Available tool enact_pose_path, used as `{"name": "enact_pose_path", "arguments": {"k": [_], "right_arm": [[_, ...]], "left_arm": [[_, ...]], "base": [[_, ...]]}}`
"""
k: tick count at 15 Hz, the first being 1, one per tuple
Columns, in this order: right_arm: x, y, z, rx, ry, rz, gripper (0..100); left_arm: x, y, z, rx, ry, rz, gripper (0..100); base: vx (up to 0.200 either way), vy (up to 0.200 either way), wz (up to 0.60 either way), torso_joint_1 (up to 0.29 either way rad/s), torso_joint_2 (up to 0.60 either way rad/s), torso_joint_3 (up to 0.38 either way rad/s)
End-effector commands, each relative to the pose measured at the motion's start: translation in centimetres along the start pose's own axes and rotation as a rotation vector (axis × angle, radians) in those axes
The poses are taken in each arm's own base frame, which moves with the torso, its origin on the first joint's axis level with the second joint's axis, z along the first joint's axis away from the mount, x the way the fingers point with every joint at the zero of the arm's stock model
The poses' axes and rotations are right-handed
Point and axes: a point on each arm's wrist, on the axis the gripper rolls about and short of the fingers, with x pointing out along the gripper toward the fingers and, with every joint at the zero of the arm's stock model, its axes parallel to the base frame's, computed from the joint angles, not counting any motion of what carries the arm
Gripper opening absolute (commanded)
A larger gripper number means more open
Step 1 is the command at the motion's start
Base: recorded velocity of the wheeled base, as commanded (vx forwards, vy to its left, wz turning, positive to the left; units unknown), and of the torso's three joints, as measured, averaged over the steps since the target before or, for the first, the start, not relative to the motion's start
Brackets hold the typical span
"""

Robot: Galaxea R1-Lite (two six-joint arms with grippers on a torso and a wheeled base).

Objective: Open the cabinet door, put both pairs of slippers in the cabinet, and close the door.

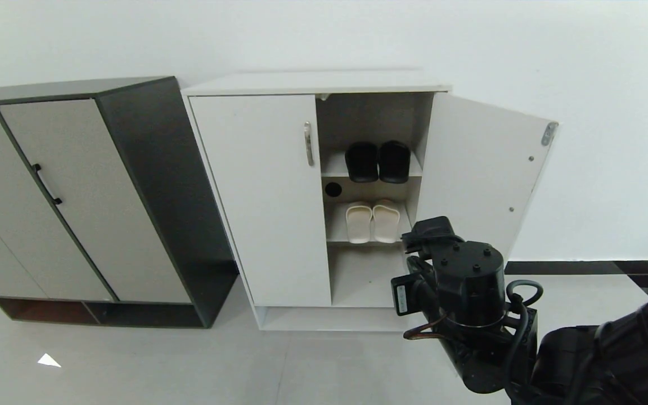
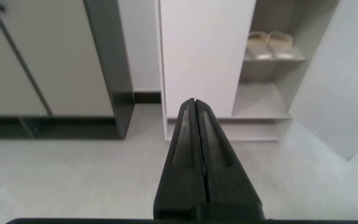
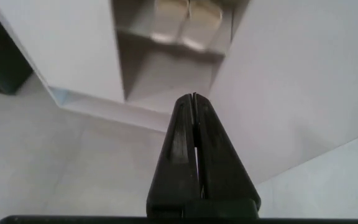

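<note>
While the right arm sits low in front of the white cabinet, wrist bent toward it, the right gripper has its two fingers pressed flat together with nothing between them. Its tips point at the cabinet's foot, just beside the lower edge of the open right door. Left gripper: likewise closed and empty, aimed at the bottom of the shut left door, floor beneath it. The right door stands swung wide on its hinges, inner face toward the camera; the left door is flush, with a metal bar handle at its inner edge. Black slippers: a pair, side by side and touching, on the upper shelf, toes outward. White slippers: a pair, side by side on the middle shelf directly below, soft rounded toes facing out. The bottom compartment holds nothing. A dark round spot shows on the back panel between the shelves, possibly a hole; cannot resolve it. A dark grey cabinet with pale doors stands just beside the white one, on its left, doors shut.
</note>
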Motion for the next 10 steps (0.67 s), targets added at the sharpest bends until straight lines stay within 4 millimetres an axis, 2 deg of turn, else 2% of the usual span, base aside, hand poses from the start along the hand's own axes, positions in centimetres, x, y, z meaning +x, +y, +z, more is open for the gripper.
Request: {"name": "enact_pose_path", "arguments": {"k": [1, 10], "right_arm": [[0.03, -0.01, -0.1, -0.005, 0.004, -0.001, 0], [-0.01, -0.05, -0.12, -0.016, 0.004, -0.001, 0]], "left_arm": [[0.01, 0.0, -0.02, 0.0, 0.002, 0.002, 0], [0.01, 0.0, -0.02, 0.0, 0.002, 0.0, 0]], "base": [[0.0, 0.0, 0.0, 0.027, -0.55, -0.354], [0.0, 0.0, 0.0, 0.138, -0.47, -0.334]]}}
